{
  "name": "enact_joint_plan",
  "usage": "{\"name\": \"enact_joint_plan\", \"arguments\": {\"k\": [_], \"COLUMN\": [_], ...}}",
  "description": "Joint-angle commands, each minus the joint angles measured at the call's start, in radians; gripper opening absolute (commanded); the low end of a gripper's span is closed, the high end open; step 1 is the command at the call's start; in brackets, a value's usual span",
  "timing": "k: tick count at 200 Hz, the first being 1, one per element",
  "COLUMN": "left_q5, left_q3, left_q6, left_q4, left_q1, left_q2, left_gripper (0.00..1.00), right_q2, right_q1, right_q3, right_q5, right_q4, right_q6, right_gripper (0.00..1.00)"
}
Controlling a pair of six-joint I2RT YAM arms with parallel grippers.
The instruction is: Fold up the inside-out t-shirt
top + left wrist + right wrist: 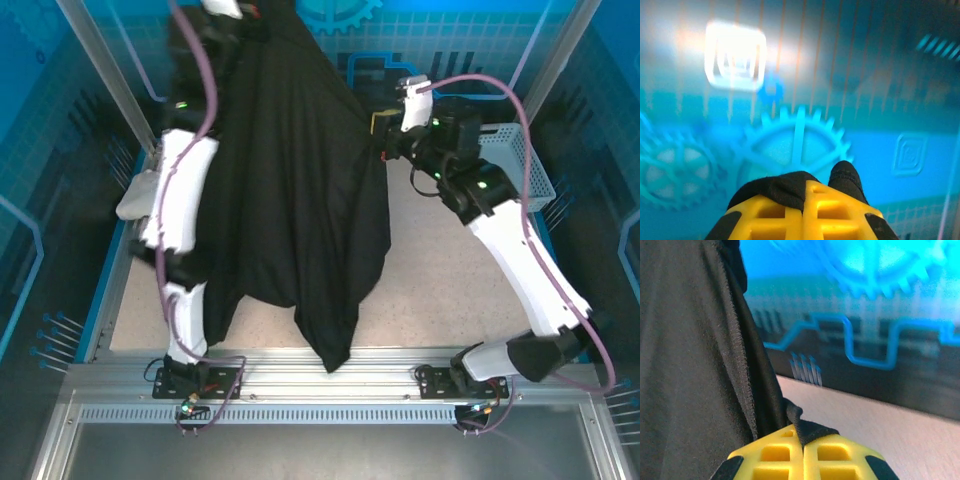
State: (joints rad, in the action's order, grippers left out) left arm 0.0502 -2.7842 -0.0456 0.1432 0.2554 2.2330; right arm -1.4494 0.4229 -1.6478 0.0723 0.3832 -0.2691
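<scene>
Draping over near table (450, 290) edge, inside-out t-shirt (300, 200) hem is seen. Mid-depth, side seam is pinched by right gripper (801, 432). Farthest, highest, cloth fold is clamped by left gripper (804, 187). Best: pinches levelled, cloth drawn taut before lowering.

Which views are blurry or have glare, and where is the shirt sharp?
Left wrist: the wall is smeared by motion blur, with a blown-out white patch upper left; the left gripper is sharper. Right wrist: the shirt seam by the right gripper is crisp, the wall soft. Top: even light, shirt flat black.
</scene>
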Motion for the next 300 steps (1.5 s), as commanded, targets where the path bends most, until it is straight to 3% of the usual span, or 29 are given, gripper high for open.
{"name": "enact_joint_plan", "arguments": {"k": [1,26,41,53,76,103,125,146,170,190,224,260,300], "left_q5": [0.051,0.057,0.068,0.072,0.07,0.081,0.106,0.135,0.14,0.143,0.108,0.174,0.171], "left_q3": [0.001,0.035,0.085,0.239,0.811,1.359,1.614,1.754,1.845,1.895,1.926,1.902,2.015], "left_q6": [0.036,0.01,-0.023,-0.062,-0.2,-0.303,-0.314,-0.349,-0.438,-0.475,-0.464,-0.437,-0.458], "left_q4": [-0.102,0.03,0.173,0.232,0.069,-0.094,-0.026,0.066,0.2,0.238,0.179,0.129,0.091], "left_q1": [0.026,0.04,0.047,0.055,0.096,0.212,0.353,0.525,0.728,0.833,0.861,0.856,0.781], "left_q2": [0.166,0.225,0.182,0.081,-0.242,-0.539,-0.706,-0.822,-0.83,-0.783,-0.667,-0.558,-0.677], "left_gripper": [0.26,0.64,0.77,0.85,0.88,0.87,0.86,0.84,0.83,0.81,0.72,0.41,0.08], "right_q2": [-0.113,-0.299,-0.423,-0.482,-0.486,-0.35,-0.251,-0.182,-0.179,-0.184,-0.169,-0.158,-0.22], "right_q1": [-0.111,-0.178,-0.215,-0.245,-0.277,-0.26,-0.255,-0.261,-0.287,-0.289,-0.299,-0.356,-0.396], "right_q3": [0.055,0.01,-0.056,-0.083,-0.062,0.155,0.318,0.451,0.516,0.52,0.525,0.537,0.535], "right_q5": [0.074,0.025,0.01,0.025,0.022,-0.058,-0.088,-0.099,-0.185,-0.183,-0.167,-0.148,-0.129], "right_q4": [0.002,0.104,0.207,0.264,0.35,0.299,0.259,0.196,0.15,0.146,0.151,0.17,0.188], "right_q6": [-0.1,-0.073,-0.033,-0.004,0.046,0.019,-0.002,-0.022,-0.046,-0.043,-0.04,-0.047,-0.075], "right_gripper": [0.0,0.0,0.1,0.22,0.45,0.5,0.53,0.54,0.55,0.55,0.55,0.56,0.59]}}
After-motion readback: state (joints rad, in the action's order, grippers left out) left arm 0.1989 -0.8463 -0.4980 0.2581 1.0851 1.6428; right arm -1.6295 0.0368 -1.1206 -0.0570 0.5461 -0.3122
